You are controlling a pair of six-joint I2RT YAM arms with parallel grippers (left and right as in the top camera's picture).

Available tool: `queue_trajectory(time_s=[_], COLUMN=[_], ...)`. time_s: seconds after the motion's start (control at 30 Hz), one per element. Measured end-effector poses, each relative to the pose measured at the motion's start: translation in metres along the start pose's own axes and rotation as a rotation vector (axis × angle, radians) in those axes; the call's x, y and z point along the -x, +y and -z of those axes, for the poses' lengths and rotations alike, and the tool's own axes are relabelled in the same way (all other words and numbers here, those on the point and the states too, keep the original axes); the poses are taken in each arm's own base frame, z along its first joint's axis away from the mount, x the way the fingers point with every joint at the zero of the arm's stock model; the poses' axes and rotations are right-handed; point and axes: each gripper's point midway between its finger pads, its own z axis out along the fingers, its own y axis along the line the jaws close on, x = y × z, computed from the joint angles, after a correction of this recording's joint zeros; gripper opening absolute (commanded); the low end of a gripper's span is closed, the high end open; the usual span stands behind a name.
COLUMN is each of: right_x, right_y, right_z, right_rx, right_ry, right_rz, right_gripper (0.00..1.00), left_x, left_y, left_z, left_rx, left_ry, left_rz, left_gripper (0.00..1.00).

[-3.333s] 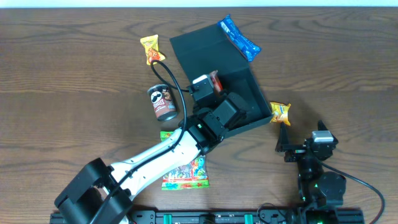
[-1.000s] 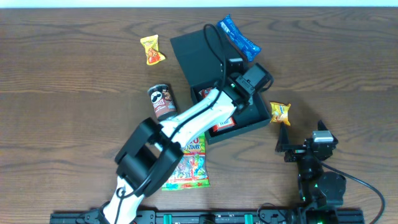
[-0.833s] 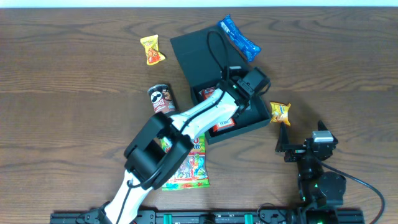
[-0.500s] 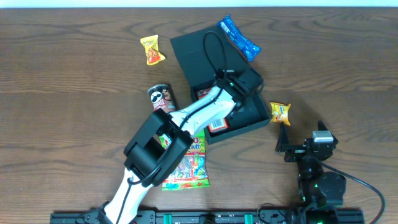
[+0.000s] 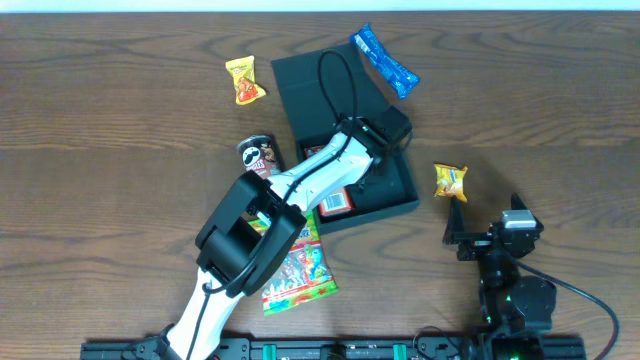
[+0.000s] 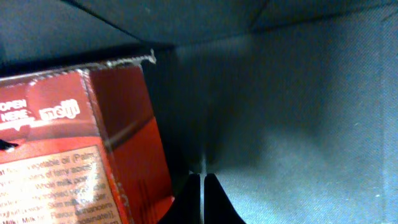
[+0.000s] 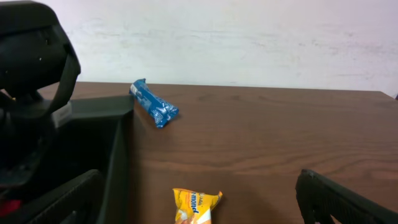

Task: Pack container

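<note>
Dark wood-grain desk (image 5: 120, 150) under a white back wall. The container (image 5: 392, 195), a dark green box with its flap lid (image 5: 305, 85) thrown open toward the far edge, sits at mid-desk.

Change over the last 3 seconds: the red printed carton (image 5: 336, 203), which I had carried above the box, now lies on its floor toward the near-left wall. The box has also turned squarer, away from the yellow snack packet (image 5: 450, 180) it nearly touched. I read this as 1 item packed.

Left gripper (image 6: 202, 198): inside the box, fingers pressed together with nothing between them, just beside the carton; I cannot tell whether they touch it.

Right gripper (image 5: 487, 235): parked at the near right corner, jaws spread wide, empty.

Outside the box: blue wrapped bar (image 5: 385, 60) beside the lid, Pringles can (image 5: 258, 158), gummy bag (image 5: 295, 265) and a 2nd yellow packet (image 5: 243, 80).
</note>
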Motion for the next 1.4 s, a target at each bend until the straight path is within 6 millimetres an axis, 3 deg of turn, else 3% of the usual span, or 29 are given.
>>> queue_trajectory(time_s=[0.2,0.53,0.83,1.0,1.13,1.23,1.4], right_x=[0.000,0.000,0.000,0.000,0.000,0.000,0.000], right_y=[0.000,0.000,0.000,0.000,0.000,0.000,0.000], right_z=[0.000,0.000,0.000,0.000,0.000,0.000,0.000], right_rx=[0.000,0.000,0.000,0.000,0.000,0.000,0.000], right_ry=[0.000,0.000,0.000,0.000,0.000,0.000,0.000], right_rz=[0.000,0.000,0.000,0.000,0.000,0.000,0.000], right_gripper=[0.99,0.99,0.99,0.99,0.99,0.99,0.99], left_x=[-0.014,-0.017,0.010,0.018,0.019,0.022,0.025], left_y=[0.025,0.058,0.047,0.038,0.035,0.047,0.088], left_z=[0.001,0.012,0.043,0.084,0.138,0.178,0.228], left_rx=[0.075,0.202,0.178,0.105,-0.016,-0.079,-0.113], left_ry=[0.085,0.138,0.064,-0.010,-0.069,-0.117,-0.173], left_rz=[-0.101,-0.286,-0.351,-0.354,-0.333,-0.303,-0.229], left_gripper=[0.06,0.06,0.06,0.06,0.06,0.06,0.06])
